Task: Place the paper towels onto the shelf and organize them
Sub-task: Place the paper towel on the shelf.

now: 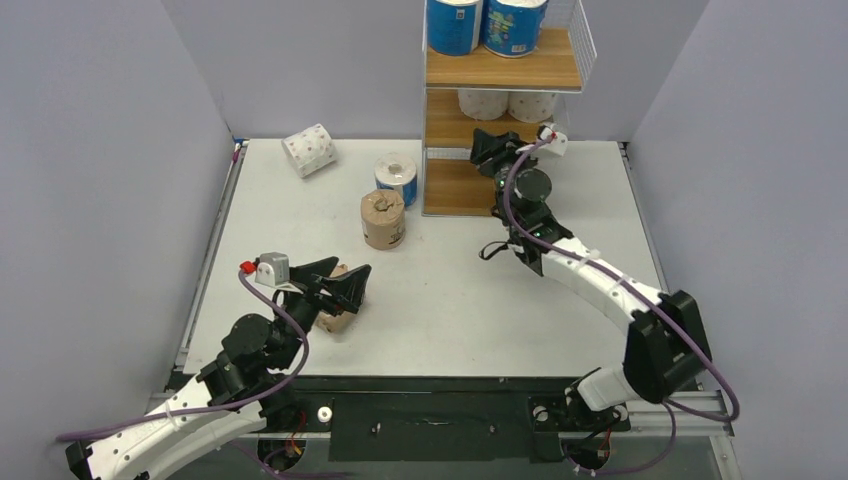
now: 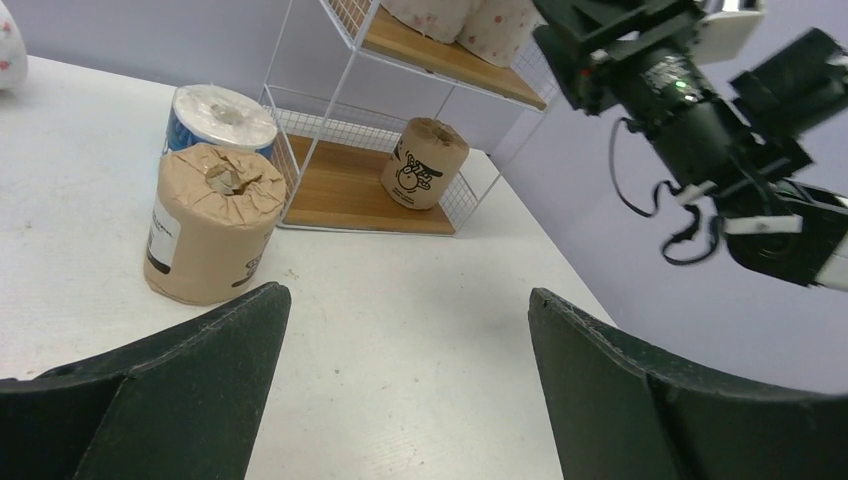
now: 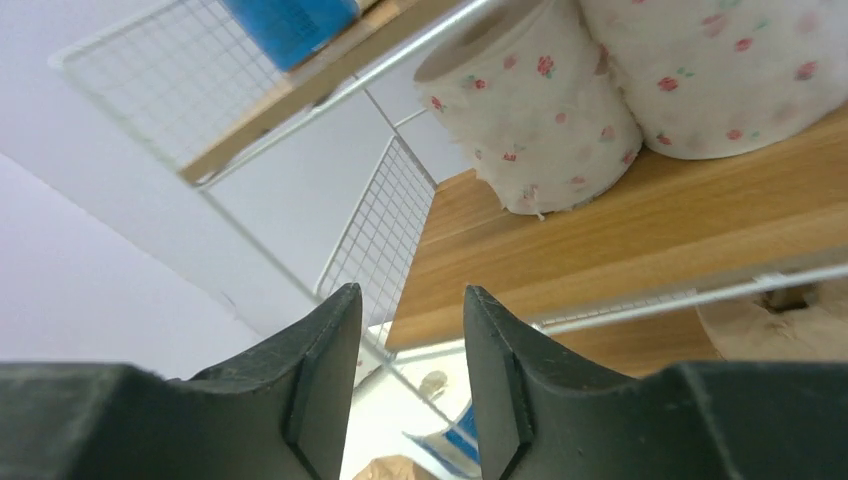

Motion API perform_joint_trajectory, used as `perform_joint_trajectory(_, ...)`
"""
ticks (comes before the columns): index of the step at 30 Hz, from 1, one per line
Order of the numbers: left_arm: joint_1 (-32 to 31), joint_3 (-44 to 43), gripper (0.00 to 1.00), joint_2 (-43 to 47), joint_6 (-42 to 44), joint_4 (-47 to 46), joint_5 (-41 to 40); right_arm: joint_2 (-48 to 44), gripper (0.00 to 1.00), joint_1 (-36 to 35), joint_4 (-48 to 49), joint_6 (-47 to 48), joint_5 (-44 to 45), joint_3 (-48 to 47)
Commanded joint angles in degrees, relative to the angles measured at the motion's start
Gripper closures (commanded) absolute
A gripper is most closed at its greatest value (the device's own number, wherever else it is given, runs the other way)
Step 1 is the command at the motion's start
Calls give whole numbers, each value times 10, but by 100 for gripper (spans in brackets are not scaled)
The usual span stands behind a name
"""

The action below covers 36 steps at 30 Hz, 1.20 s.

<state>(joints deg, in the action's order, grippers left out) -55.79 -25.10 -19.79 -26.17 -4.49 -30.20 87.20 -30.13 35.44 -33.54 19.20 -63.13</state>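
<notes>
The shelf (image 1: 503, 70) stands at the back of the table. Two blue paper towels (image 1: 455, 22) sit on its top board and two white pink-dotted rolls (image 3: 545, 125) on its middle board (image 3: 620, 230). A brown roll (image 2: 425, 163) stands on the bottom board. On the table are an upright brown roll (image 1: 383, 220), a blue roll (image 1: 396, 177) and a dotted roll (image 1: 308, 150) lying on its side. My right gripper (image 3: 410, 295) is open and empty at the shelf's front, just above the level of the middle board. My left gripper (image 1: 348, 272) is open above another brown roll (image 1: 335, 321), which it partly hides.
Grey walls close in the table on the left, back and right. The right arm (image 2: 700, 120) reaches across to the shelf front. The wire mesh side (image 3: 385, 235) of the shelf is just ahead of the right fingers.
</notes>
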Motion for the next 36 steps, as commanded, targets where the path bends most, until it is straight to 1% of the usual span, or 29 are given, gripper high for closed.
perform_joint_trajectory(1, -2, -10, 11, 5, -15, 14, -17, -122, 60, -18, -48, -12, 13, 67)
perform_joint_trajectory(4, -2, -24, 9, 6, -29, 38, -40, -222, 59, -23, -115, -37, 15, 118)
perform_joint_trajectory(5, -1, -28, 8, 6, -37, 62, -48, -261, 58, -26, -156, -44, 17, 135)
perform_joint_trajectory(6, -1, -30, 8, 7, -45, 80, -63, -279, 57, -28, -210, -57, 19, 142)
perform_joint_trajectory(7, -1, -31, 7, 8, -49, 86, -71, -307, 55, -30, -238, -63, 19, 148)
perform_joint_trajectory(8, -1, -31, 6, 8, -56, 98, -86, -319, 54, -32, -294, -68, 16, 151)
perform_joint_trajectory(9, -1, -31, 5, 8, -60, 104, -95, -338, 53, -33, -321, -69, 14, 155)
perform_joint_trajectory(10, -1, -31, 5, 7, -72, 114, -113, -346, 50, -33, -378, -69, 9, 157)
perform_joint_trajectory(13, -1, -31, 2, -3, -88, 124, -144, -364, 45, -36, -455, -70, 0, 167)
perform_joint_trajectory(14, -1, -32, 3, -6, -97, 127, -161, -365, 43, -36, -475, -73, -5, 172)
perform_joint_trajectory(17, 0, -43, 4, -35, -108, 131, -190, -368, 42, -36, -471, -109, -12, 220)
perform_joint_trajectory(19, 1, -60, 4, -65, -121, 145, -205, -377, 42, -37, -446, -143, -6, 262)
perform_joint_trajectory(20, 3, -69, 4, -76, -136, 163, -209, -383, 42, -36, -417, -154, -1, 279)
perform_joint_trajectory(21, 8, -88, 4, -104, -144, 174, -204, -395, 42, -36, -403, -168, 0, 310)
perform_joint_trajectory(22, 12, -109, 4, -118, -162, 198, -197, -399, 40, -36, -382, -172, 0, 332)
perform_joint_trajectory(24, 39, -141, 4, -167, -180, 229, -154, -406, 39, -36, -374, -170, -12, 341)
perform_joint_trajectory(25, 65, -151, 4, -199, -192, 237, -108, -403, 39, -36, -385, -157, -24, 338)
perform_joint_trajectory(26, 102, -165, 4, -214, -196, 247, -82, -393, 38, -36, -393, -149, -31, 329)
perform_joint_trajectory(27, 121, -170, 4, -244, -204, 247, -20, -387, 38, -36, -408, -136, -44, 324)
perform_joint_trajectory(28, 165, -175, 4, -270, -211, 244, 12, -376, 38, -36, -415, -130, -50, 315)
perform_joint_trajectory(29, 187, -176, 4, -281, -225, 231, 67, -371, 38, -37, -427, -122, -59, 311)
perform_joint_trajectory(30, 223, -173, 4, -299, -231, 221, 93, -364, 39, -37, -430, -115, -63, 307)
perform_joint_trajectory(31, 239, -171, 4, -307, -241, 197, 133, -362, 39, -36, -434, -112, -71, 307)
perform_joint_trajectory(32, 265, -167, 4, -322, -245, 184, 148, -361, 40, -36, -435, -110, -73, 308)
perform_joint_trajectory(33, 274, -166, 4, -328, -241, 155, 166, -361, 41, -36, -440, -109, -73, 309)
perform_joint_trajectory(36, 304, -189, 4, -379, -223, 134, 162, -366, 42, -36, -461, -106, -62, 311)
